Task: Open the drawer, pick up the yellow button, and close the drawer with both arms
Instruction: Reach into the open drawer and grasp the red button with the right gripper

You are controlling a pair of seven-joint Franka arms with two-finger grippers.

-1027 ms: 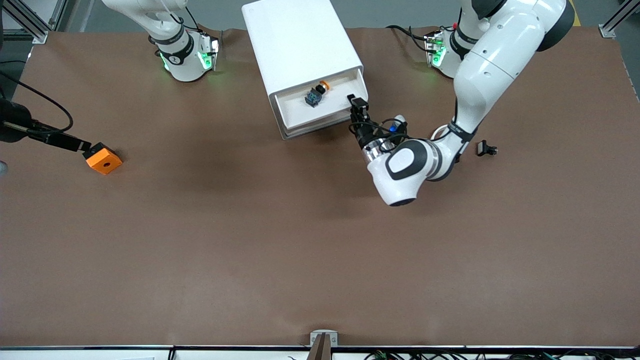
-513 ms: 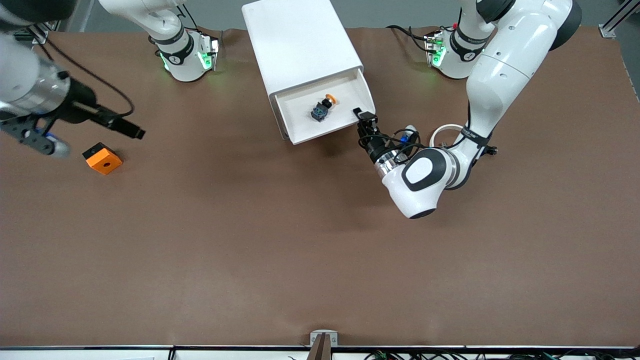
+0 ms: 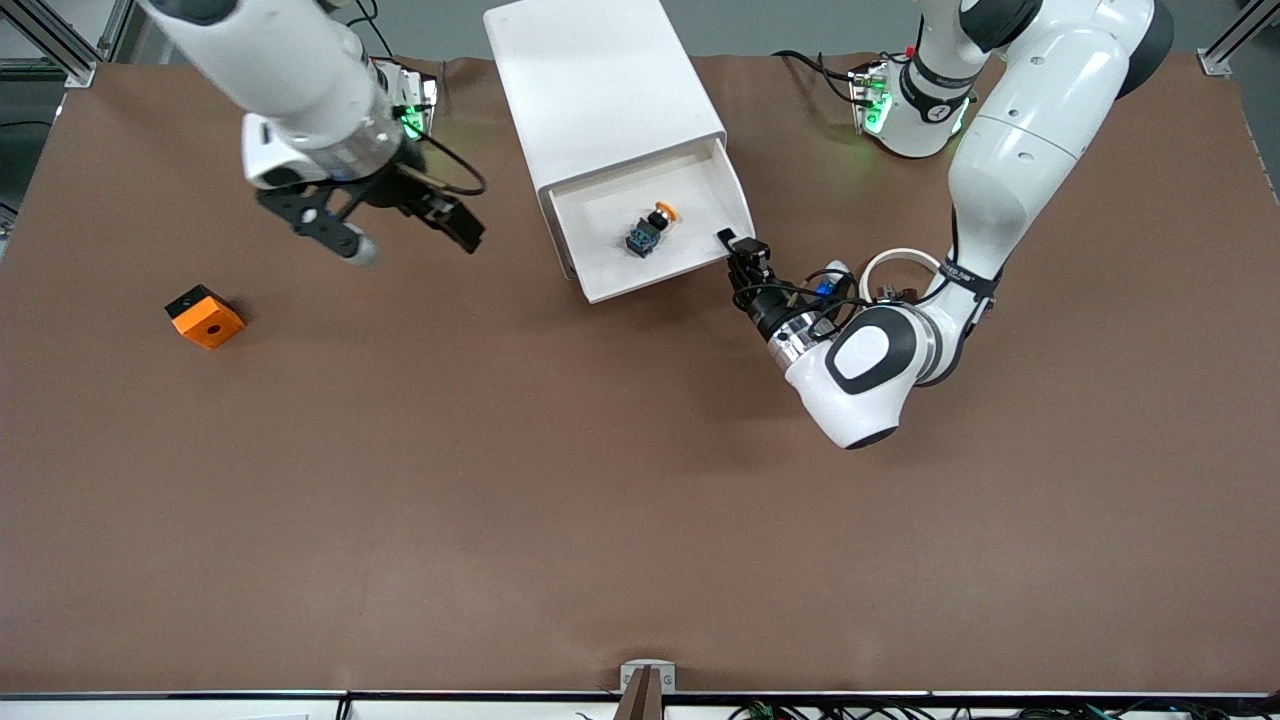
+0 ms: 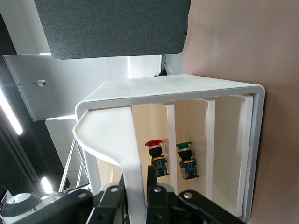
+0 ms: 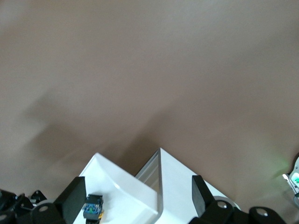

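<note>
The white cabinet stands between the two arm bases. Its top drawer is pulled out toward the front camera. The button, with an orange cap, lies in the tray and also shows in the right wrist view. My left gripper is at the drawer's front corner toward the left arm's end. It is shut on the drawer's front wall, which runs between its fingers. My right gripper hangs open over the table beside the cabinet, and its wrist view shows the drawer between its fingers.
An orange block with a black hole lies toward the right arm's end. A white ring and small black parts lie by the left forearm. Red-capped and green-capped buttons show in the lower compartments.
The left gripper has drawn the drawer farther out toward the front camera. The right arm has swung in from its end of the table toward the cabinet, gripper open.
</note>
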